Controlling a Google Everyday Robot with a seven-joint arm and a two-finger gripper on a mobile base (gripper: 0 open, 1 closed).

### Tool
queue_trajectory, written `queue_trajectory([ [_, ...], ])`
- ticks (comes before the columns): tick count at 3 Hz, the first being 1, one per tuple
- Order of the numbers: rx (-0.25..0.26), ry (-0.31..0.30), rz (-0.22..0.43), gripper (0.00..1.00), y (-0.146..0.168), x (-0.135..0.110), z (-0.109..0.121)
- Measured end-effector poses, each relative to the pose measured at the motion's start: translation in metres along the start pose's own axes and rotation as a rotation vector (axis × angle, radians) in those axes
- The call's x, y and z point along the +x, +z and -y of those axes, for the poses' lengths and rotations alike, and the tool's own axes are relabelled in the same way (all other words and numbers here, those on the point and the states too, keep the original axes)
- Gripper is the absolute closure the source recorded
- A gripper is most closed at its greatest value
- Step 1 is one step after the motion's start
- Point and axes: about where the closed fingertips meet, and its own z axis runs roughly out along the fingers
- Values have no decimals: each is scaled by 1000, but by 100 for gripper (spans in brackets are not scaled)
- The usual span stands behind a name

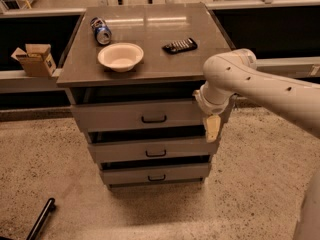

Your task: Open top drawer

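A grey drawer cabinet stands on a speckled floor, its worktop (150,64) carrying three things. A white bowl (120,56) sits near the front left corner, a drink can (100,30) lies on its side behind it toward the left edge, and a dark remote-like device (180,45) rests right of the centre, well apart from the bowl.

Below the worktop's front edge comes the top drawer (135,115), the widest and tallest of three grey fronts, with a small black bar handle (154,119) at its middle. Dark gaps show above each front. The middle drawer (152,149) and the bottom drawer (155,173) are narrower and stepped back beneath it.

The white arm (260,86) reaches in from the right, its wrist bent at the front right corner of the worktop. The gripper (212,127) hangs down from the wrist just at the right end of the top drawer, well to the right of the handle; whether it is spread or closed cannot be told here.

A small cardboard box (35,59) sits on a ledge left of the cabinet, and a black rod (40,219) lies on the floor at the lower left
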Motion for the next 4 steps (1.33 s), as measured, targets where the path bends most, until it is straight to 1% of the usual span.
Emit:
queue_trajectory([
  [1, -30, -23, 2, 0, 14, -2, 12],
  [2, -79, -26, 52, 11, 17, -7, 18],
  [3, -127, -21, 122, 23, 6, -11, 12],
  [4, -190, -52, 166, 22, -8, -19, -8],
])
